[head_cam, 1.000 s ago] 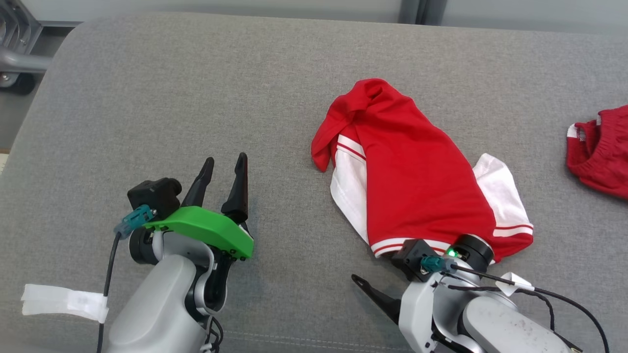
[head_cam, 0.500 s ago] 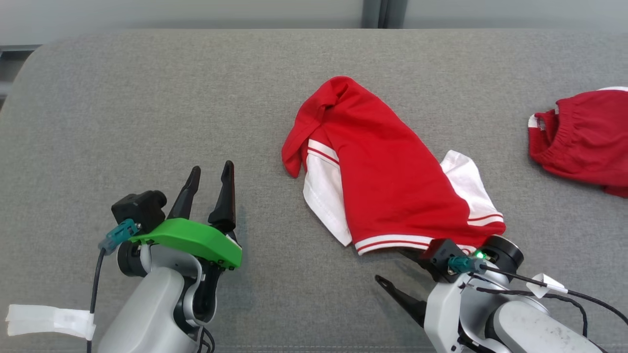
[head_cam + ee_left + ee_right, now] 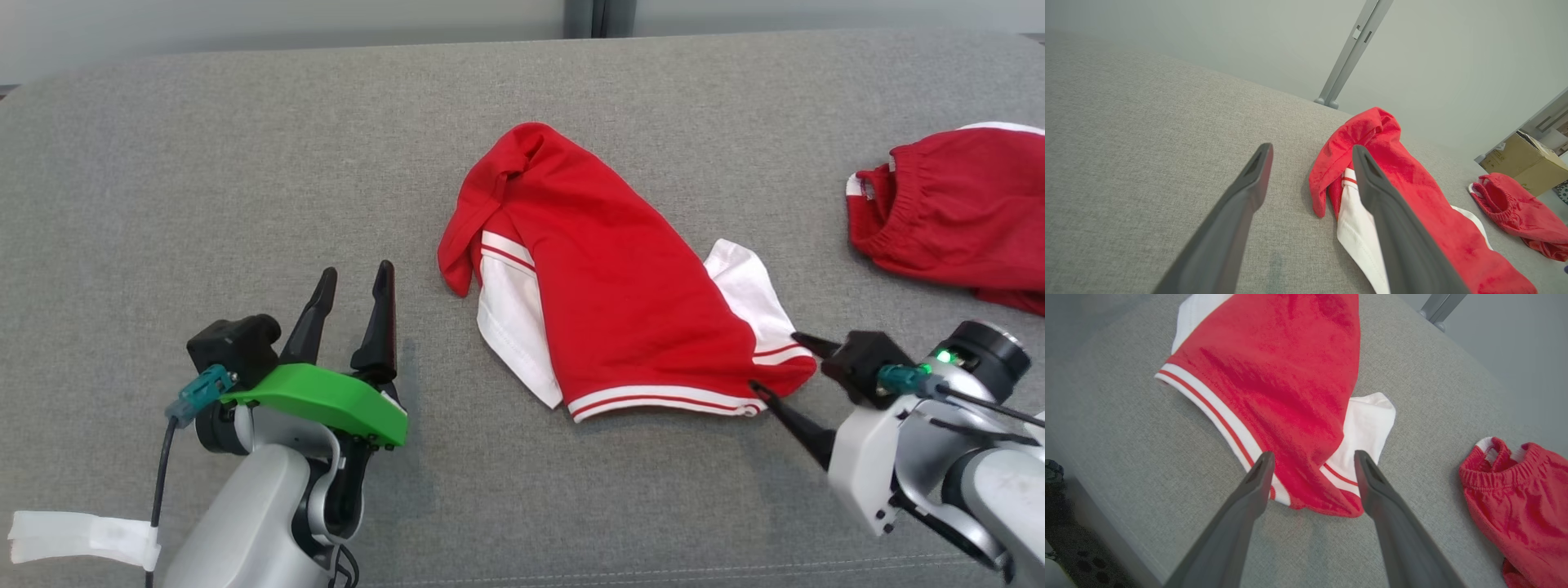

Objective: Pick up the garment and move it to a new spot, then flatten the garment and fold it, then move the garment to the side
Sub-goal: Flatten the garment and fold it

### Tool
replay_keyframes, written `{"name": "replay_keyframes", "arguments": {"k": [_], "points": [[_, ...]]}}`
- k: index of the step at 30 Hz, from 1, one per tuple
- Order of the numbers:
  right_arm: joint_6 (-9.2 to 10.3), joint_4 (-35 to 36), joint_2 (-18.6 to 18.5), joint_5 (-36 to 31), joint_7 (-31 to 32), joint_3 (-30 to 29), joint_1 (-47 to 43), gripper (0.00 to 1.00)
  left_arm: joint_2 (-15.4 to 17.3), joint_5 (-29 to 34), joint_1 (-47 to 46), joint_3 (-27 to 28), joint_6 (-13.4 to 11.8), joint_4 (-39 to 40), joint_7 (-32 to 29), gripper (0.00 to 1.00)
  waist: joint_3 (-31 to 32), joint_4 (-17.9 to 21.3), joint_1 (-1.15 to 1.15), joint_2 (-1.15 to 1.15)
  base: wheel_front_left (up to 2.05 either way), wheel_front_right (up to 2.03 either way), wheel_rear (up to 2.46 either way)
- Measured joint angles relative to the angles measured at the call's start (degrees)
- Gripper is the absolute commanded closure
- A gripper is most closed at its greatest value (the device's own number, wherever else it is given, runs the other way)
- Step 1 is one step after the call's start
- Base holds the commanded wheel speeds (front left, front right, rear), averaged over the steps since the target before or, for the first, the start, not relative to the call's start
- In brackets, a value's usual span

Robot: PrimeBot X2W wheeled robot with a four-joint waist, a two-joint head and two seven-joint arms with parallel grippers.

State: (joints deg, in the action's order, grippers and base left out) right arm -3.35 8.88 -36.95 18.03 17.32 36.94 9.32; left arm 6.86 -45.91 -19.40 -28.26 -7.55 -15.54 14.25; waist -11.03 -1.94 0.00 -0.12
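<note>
The garment (image 3: 620, 294) is a red top with white sleeves and striped hems, lying crumpled in the middle of the grey cushion (image 3: 204, 163). My right gripper (image 3: 775, 361) stands open at its near right corner and points left, one fingertip on each side of the hem. The right wrist view shows that gripper (image 3: 1313, 455) straddling the corner of the garment (image 3: 1282, 375) without closing on it. My left gripper (image 3: 355, 273) is open and empty, resting well to the left of the garment. In the left wrist view, the left gripper (image 3: 1312, 148) has the garment (image 3: 1412, 196) just past its right finger.
A second red piece with an elastic waistband (image 3: 955, 212) lies at the cushion's far right, also seen as red shorts (image 3: 1515, 498) (image 3: 1515, 208). A cardboard box (image 3: 1523, 163) stands beyond the cushion. Bare cushion stretches to the left and front.
The head camera has turned, shifting the whole picture left. My right gripper has swung from below the garment's hem out to the right, and its fingers now flank the corner. The left gripper moved a little nearer the garment.
</note>
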Motion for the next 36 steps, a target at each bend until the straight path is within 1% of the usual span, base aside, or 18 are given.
{"name": "replay_keyframes", "arguments": {"k": [2, 6, 7, 9, 11, 15, 20, 21, 24, 36], "points": [[-0.02, 0.62, -1.91, 0.15, 0.52, -1.53, 0.31, 0.0, -0.09, 0.31, 0.07, -0.32, 0.0, 0.32, -0.02, 0.0, -0.35, -0.04, 0.0, 0.0, 0.0, 0.0, 0.0], [-0.33, 0.85, -6.11, 1.13, 1.81, -2.81, 0.45, 0.0, -0.57, 0.54, 0.07, -1.32, 0.0, 1.19, -0.11, 0.0, -0.85, -0.69, 0.0, 0.0, 0.0, 0.0, 0.0], [-0.75, 0.82, -6.93, 1.72, 2.1, -2.83, 0.32, 0.0, -0.57, 0.54, 0.07, -1.29, 0.0, 1.22, -0.11, 0.0, -0.96, -0.91, 0.0, 0.0, 0.0, 0.0, 0.0], [-1.15, 0.51, -8.68, 3.38, 3.12, -3.03, -1.38, 0.0, -0.52, 0.54, 0.08, -0.98, 0.0, 1.27, -0.11, 0.0, -1.3, -1.6, 0.0, 0.0, 0.0, 0.0, 0.0], [-1.31, 0.26, -9.68, 4.24, 3.63, -3.03, -2.71, 0.0, -0.52, 0.58, 0.11, -0.63, 0.0, 1.36, -0.12, 0.0, -1.52, -2.01, 0.0, 0.0, 0.0, 0.0, 0.0], [-2.19, -0.16, -10.74, 6.12, 4.44, -2.33, -4.35, 0.0, -0.37, 0.75, 0.65, 0.31, 0.0, 1.63, -0.37, 0.0, -1.88, -2.49, 0.0, 0.0, 0.0, 0.0, 0.0], [-2.32, -0.25, -11.52, 6.71, 4.42, -2.12, -4.56, 0.0, -0.48, 1.01, 0.71, 0.25, 0.0, 2.29, -0.7, 0.0, -2.46, -2.91, 0.0, 0.0, 0.0, 0.0, 0.0], [-2.65, -0.33, -11.88, 6.71, 4.47, -2.07, -4.56, 0.0, -0.57, 1.21, 0.71, 0.2, 0.0, 2.66, -0.98, 0.0, -2.6, -3.04, 0.0, 0.0, 0.0, 0.0, 0.0], [-2.69, -0.75, -13.05, 6.55, 4.49, -2.18, -4.26, 0.0, -0.87, 1.4, 0.7, 0.13, 0.0, 3.13, -1.11, 0.0, -3.16, -3.8, 0.0, 0.0, 0.0, 0.0, 0.0], [-3.19, -1.79, -13.66, 5.93, 4.33, -2.68, -1.25, 0.0, -1.98, 1.4, 0.7, 0.14, 0.0, 3.33, -1.12, 0.0, -3.88, -6.61, 0.0, 0.0, 0.0, 0.0, 0.0]]}}
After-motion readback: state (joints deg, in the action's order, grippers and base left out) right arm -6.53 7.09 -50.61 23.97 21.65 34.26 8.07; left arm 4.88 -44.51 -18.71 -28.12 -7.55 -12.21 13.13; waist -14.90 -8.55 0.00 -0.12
